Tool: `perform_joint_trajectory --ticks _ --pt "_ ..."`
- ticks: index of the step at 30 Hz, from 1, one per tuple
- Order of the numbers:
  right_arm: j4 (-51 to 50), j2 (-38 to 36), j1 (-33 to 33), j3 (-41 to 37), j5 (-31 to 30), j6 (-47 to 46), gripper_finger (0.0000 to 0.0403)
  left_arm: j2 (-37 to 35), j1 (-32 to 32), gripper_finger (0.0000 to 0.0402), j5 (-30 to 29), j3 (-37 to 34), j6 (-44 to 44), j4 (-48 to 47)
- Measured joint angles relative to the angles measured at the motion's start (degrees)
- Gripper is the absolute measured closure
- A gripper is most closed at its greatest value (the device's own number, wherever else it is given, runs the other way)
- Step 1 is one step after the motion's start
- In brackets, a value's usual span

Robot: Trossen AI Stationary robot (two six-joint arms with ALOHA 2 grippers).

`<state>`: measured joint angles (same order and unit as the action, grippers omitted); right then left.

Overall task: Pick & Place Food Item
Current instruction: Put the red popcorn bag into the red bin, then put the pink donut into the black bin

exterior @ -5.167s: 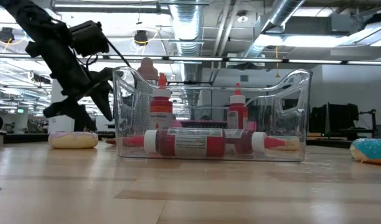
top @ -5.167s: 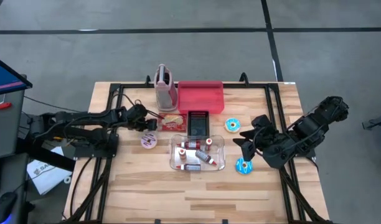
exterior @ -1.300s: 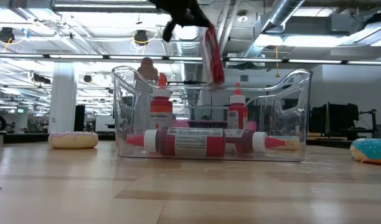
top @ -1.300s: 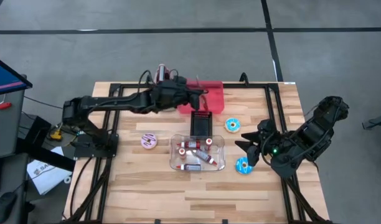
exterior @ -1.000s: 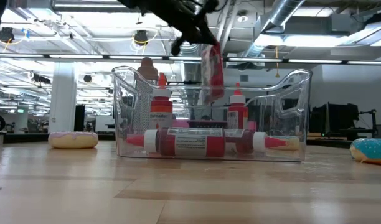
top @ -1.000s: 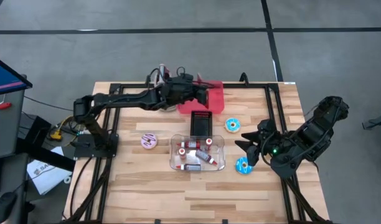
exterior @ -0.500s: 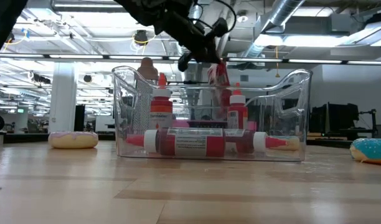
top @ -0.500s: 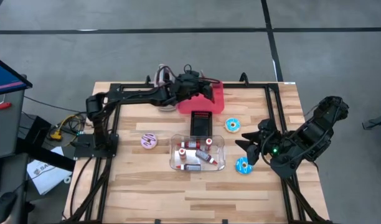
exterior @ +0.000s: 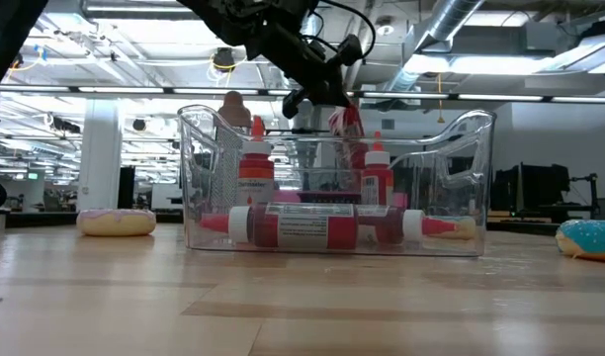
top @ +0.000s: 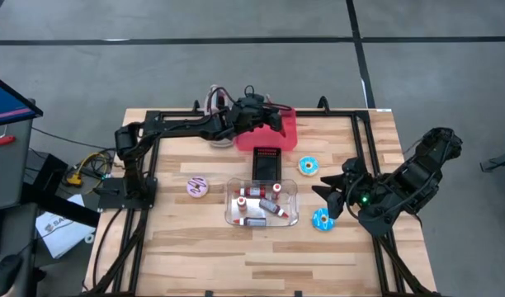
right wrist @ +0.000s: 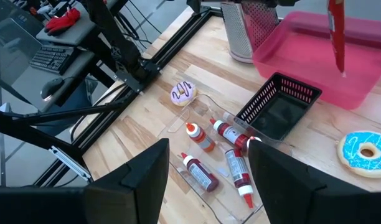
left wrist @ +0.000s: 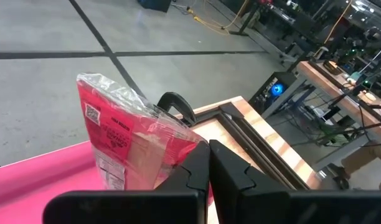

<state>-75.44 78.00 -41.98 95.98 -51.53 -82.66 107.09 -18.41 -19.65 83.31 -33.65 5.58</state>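
My left gripper (top: 267, 122) is shut on a red snack packet (left wrist: 125, 140) above the pink bin (top: 287, 132) at the table's far side. The packet also shows in the low view (exterior: 347, 124) and, edge-on, in the right wrist view (right wrist: 336, 31) above the bin (right wrist: 302, 59). My right gripper (top: 328, 198) waits open and empty at the right, beside a blue-iced donut (top: 322, 219); its fingers stand wide apart in its own wrist view (right wrist: 209, 180). My left gripper pinches the packet by one end (left wrist: 181, 163) between its two fingers. The rest of the packet reaches out beyond the fingertips. It hangs upright below the gripper over the bin, its lower end (right wrist: 342, 67) down; whether that end touches the bin I cannot tell.
A clear tub (top: 262, 204) with several red sauce bottles stands mid-table, with a black mesh basket (top: 264, 163) behind it. A metal grater (right wrist: 249, 28) stands left of the bin. A second blue donut (top: 309, 166) and a pink-iced donut (top: 198, 187) lie on the wood.
My left gripper has carried the packet toward the table's right and far edge, to above the pink bin, and up. It has held still there for the last half second. The packet stays hanging in the shut fingers.
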Motion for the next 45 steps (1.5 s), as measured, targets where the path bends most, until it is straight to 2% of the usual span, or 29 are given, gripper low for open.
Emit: perform_joint_trajectory --ticks 6,11,20,30,40,43,45 --pt "0.0 0.0 0.0 0.0 0.0 0.0 0.0191 0.0 0.0 0.0398 3.2 0.0 0.0 2.4" --pt "-0.5 0.0 0.0 0.0 0.0 0.0 0.0191 0.0 0.0 0.0379 5.0 0.0 0.0 4.2" --pt "-0.8 0.0 0.0 0.0 0.0 0.1 0.0191 -0.1 0.0 0.0322 5.0 0.0 0.0 5.3" --pt "-0.9 0.0 0.0 0.0 0.0 0.5 0.0191 -1.4 0.6 0.0314 4.8 0.0 1.0 7.5" --pt "-1.1 0.0 0.0 0.0 -1.1 0.7 0.0191 -13.3 4.4 0.0314 4.6 0.0 11.6 4.9" --pt "-1.5 0.0 0.0 0.0 -1.1 0.6 0.0191 -19.0 6.1 0.0313 4.6 0.0 17.3 -1.8" --pt "-1.5 0.0 -0.1 0.0 -1.0 0.6 0.0191 -23.1 6.8 0.0313 4.7 0.0 19.7 -9.6"
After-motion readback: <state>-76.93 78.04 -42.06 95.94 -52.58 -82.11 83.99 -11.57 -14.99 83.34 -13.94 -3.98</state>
